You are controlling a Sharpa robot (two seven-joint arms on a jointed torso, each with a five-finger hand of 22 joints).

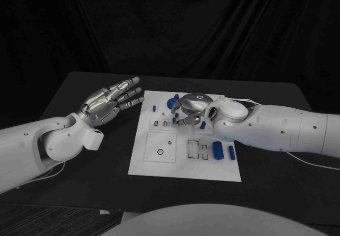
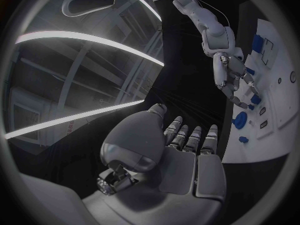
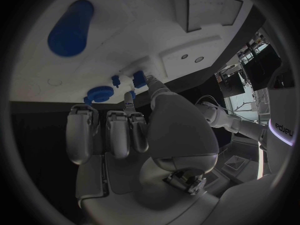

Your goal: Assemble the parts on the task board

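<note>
Altogether two robot hands, left (image 1: 110, 102), right (image 1: 190, 109); one task board (image 1: 185, 168).

- The desk (image 1: 85, 182) is black and matte, set against a dark curtain at its far side.
- The task board (image 1: 185, 168), a white rectangular plate, lies flat on the desk's middle, its long sides running from near to far and its near end skewed slightly to the left.
- A thin white cable (image 1: 312, 162) trails over the desk's right part, just to the right of the board.
- Another white cable (image 1: 51, 173) loops over the desk's near left part, well apart from the board.
- Bare black surface shows along the board's left edge and in front of its near edge.
</note>
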